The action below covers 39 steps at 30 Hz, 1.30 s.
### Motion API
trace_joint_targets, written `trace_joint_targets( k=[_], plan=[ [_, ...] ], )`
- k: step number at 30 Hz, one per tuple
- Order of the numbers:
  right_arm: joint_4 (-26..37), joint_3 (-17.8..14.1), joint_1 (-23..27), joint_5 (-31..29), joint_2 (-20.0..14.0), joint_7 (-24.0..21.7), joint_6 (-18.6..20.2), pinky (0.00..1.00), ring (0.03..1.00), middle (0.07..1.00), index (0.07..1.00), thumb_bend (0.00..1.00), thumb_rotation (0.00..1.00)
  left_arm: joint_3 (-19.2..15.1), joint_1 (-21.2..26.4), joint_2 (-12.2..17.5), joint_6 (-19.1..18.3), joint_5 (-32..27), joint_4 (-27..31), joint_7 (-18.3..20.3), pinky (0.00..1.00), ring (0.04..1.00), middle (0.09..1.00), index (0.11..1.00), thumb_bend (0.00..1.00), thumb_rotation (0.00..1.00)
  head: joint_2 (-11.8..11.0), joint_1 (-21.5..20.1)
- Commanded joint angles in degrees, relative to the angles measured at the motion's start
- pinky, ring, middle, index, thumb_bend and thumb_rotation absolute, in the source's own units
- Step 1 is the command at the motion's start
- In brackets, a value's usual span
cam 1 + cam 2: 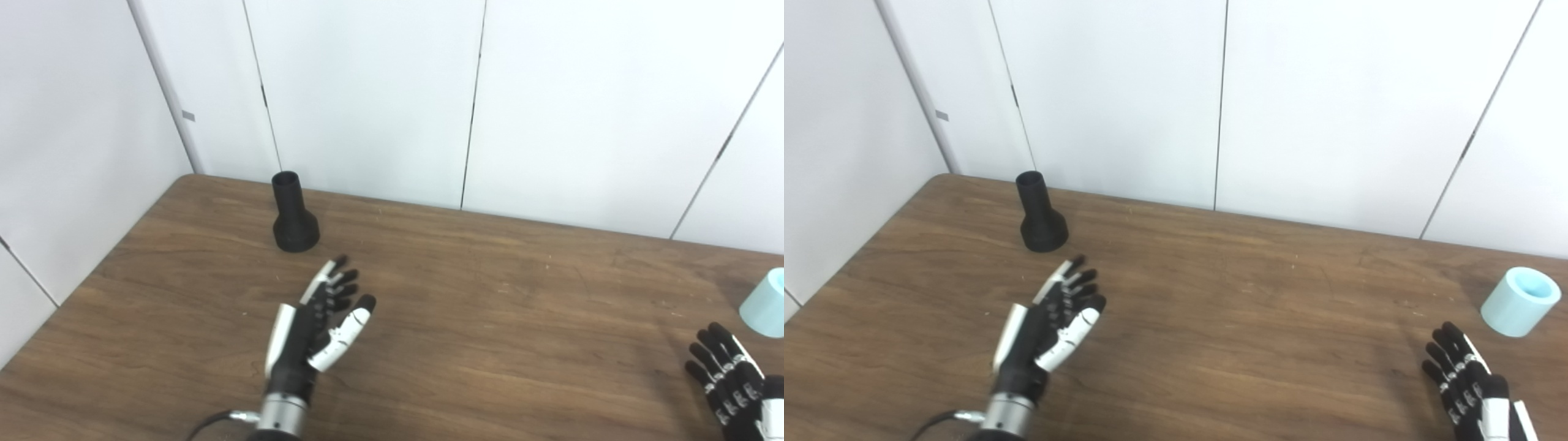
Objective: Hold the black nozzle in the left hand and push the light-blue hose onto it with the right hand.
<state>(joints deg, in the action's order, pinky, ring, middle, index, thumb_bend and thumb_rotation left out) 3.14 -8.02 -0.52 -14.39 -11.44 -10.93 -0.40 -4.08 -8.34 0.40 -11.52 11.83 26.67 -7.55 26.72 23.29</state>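
Note:
The black nozzle stands upright on its wide base near the table's far left, narrow mouth up. My left hand hovers open over the table just in front of it, fingers stretched toward it, holding nothing. The light-blue hose, a short tube piece, stands on end near the right edge. My right hand is open at the bottom right, fingers spread, a little in front of the hose and apart from it.
The brown wooden table fills the lower part of both views. White wall panels rise close behind its far edge and along its left side.

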Motion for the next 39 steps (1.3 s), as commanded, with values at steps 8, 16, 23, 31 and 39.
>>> trace_joint_targets(
  k=[8, 16, 23, 31, 39],
  plan=[
    [-4.34, -0.11, -0.43, -0.71, 0.4, -1.11, -2.6, 0.91, 0.938, 0.934, 0.93, 0.56, 1.0, -6.0, 4.98, 2.92, -5.35, 8.74, 4.76, -3.16, 0.71, 0.726, 0.75, 0.815, 0.77, 0.04, -0.3, -0.32],
    [-5.47, -0.04, 0.23, -0.37, 0.73, -0.98, -3.21, 0.88, 0.92, 0.923, 0.923, 0.57, 1.0, -9.63, 9.96, 12.02, -11.17, 11.65, 2.98, 0.0, 0.76, 0.799, 0.823, 0.849, 0.86, 0.14, -0.44, -0.29],
    [-6.1, 0.19, 0.41, 0.0, 0.82, -0.97, -3.92, 0.85, 0.907, 0.917, 0.919, 0.58, 1.0, -9.65, 15.58, 20.65, -12.56, 15.04, -7.13, 1.22, 0.86, 0.9, 0.883, 0.867, 0.91, 0.24, -0.4, -0.44],
    [-6.72, 0.22, 0.58, 0.74, 0.85, -0.45, -4.32, 0.82, 0.889, 0.902, 0.909, 0.6, 1.0, -4.56, 21.65, 26.97, -15.3, 21.98, -16.72, 5.32, 1.0, 0.951, 0.912, 0.879, 0.95, 0.35, -0.42, -0.5],
    [-6.08, 0.68, -0.15, 1.91, 1.37, -0.24, -4.6, 0.79, 0.869, 0.882, 0.9, 0.61, 1.0, -3.13, 26.92, 28.52, -15.38, 25.26, -24.95, 10.99, 1.0, 0.998, 0.986, 0.934, 0.94, 0.42, 0.1, -0.75]
  ],
)
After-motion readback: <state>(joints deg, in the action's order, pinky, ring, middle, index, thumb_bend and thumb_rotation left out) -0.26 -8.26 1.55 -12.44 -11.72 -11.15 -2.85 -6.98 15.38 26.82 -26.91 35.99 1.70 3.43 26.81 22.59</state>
